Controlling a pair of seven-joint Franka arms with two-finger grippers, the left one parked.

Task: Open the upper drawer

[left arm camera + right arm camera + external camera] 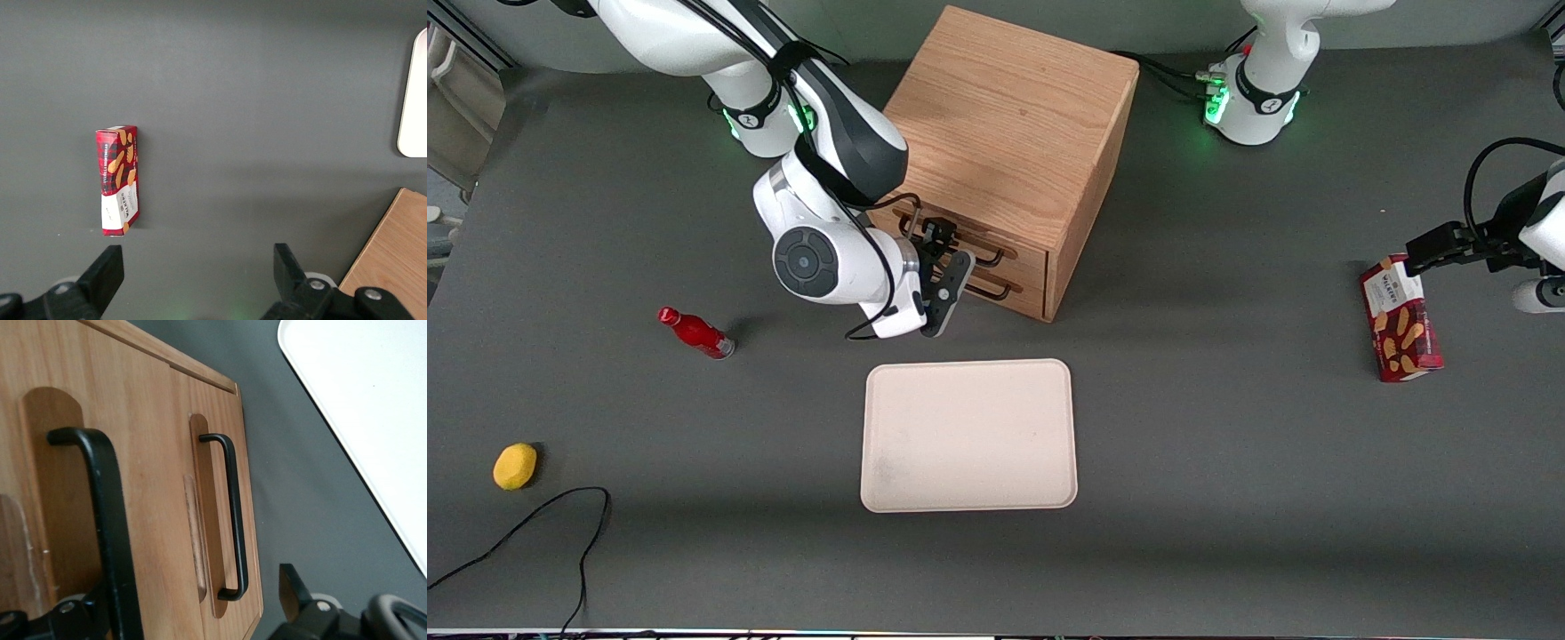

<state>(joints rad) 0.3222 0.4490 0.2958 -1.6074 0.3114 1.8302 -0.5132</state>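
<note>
Sitting closed at the cabinet's front, upper centre of the front view, the upper drawer has its black handle between the gripper's spread fingers, not clamped. Nearer the camera lies a tray.

The dark grey matte surface carries a cube-shaped oak cabinet, standing farther from the front camera than a flat cream rectangular tray. My tool hangs at the cabinet's front, above the surface. Toward my working arm's end lie a small red bottle on its side and, nearer the camera, a yellow lemon-like fruit beside a thin black cable. Toward the parked arm's end lies a red tartan biscuit box.
</note>
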